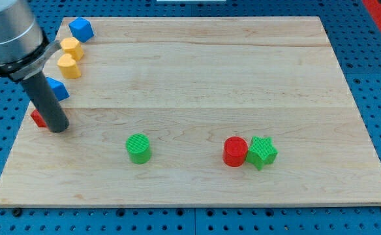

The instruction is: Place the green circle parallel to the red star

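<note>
Lots of open board in the middle, blocks crowd the left edge

My tip (59, 128) stands at the view's left, touching a red block (38, 118) half hidden behind it, with a blue block (58, 88) just above and two yellow blocks (68, 47) (69, 66) and a blue cube (81, 29) near the top left corner. The green circle (138, 148) sits alone with bare wood all around it. To the view's right, a red circle (235, 151) and a green star (262, 152) touch, so nothing can pass between them
</note>
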{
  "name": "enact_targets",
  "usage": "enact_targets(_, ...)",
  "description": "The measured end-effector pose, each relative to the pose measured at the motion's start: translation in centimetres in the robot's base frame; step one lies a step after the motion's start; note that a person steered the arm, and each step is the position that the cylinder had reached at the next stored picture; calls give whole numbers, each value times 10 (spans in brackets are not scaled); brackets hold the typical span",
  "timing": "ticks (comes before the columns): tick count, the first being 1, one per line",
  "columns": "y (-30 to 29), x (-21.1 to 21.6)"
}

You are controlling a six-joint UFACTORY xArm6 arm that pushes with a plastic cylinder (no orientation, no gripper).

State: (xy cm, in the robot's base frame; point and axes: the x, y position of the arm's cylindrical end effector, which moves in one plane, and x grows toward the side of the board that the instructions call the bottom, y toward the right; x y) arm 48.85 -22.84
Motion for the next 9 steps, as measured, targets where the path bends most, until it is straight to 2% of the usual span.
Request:
enact_targets(1, 17, 1)
enact_targets(3, 160, 3)
enact_targets(4, 191, 26)
enact_targets(5, 192, 67)
enact_targets(6, 165, 69)
enact_targets(7, 164, 32)
enact_targets(8, 138, 13)
enact_targets(9, 142, 43)
